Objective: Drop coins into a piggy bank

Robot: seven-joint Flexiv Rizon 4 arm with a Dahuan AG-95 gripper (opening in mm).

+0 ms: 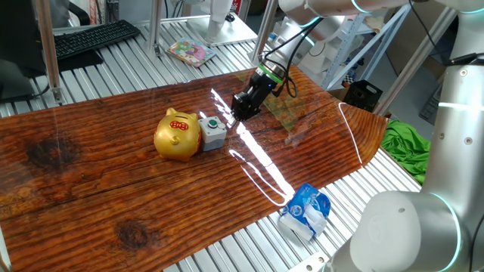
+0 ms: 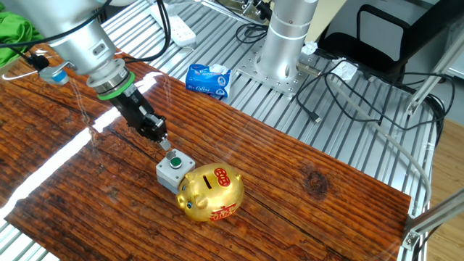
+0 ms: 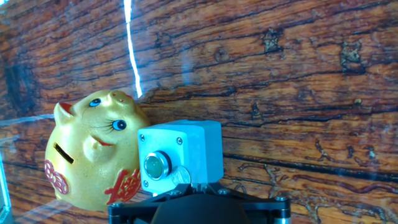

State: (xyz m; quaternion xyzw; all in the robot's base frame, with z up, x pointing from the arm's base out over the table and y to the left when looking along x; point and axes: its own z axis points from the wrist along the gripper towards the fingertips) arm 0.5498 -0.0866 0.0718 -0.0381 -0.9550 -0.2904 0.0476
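The shiny gold piggy bank (image 1: 178, 135) with red marks stands on the wooden tabletop, its slot on top; it also shows in the other fixed view (image 2: 212, 193) and at the lower left of the hand view (image 3: 93, 158). A small grey box with a green button (image 1: 212, 132) (image 2: 174, 170) (image 3: 180, 155) touches the pig's side. My gripper (image 1: 243, 110) (image 2: 164, 142) (image 3: 198, 185) hovers just above and beside the grey box, on the side away from the pig. It is shut on a small silver coin (image 3: 181, 177) that peeks out at the fingertips.
A blue and white packet (image 1: 305, 211) (image 2: 209, 78) lies on the metal slats beyond the board's edge. A green cloth (image 1: 404, 143) (image 2: 14, 32) lies off the board. The robot base (image 2: 286, 43) and cables stand behind. A keyboard (image 1: 94, 38) is far back.
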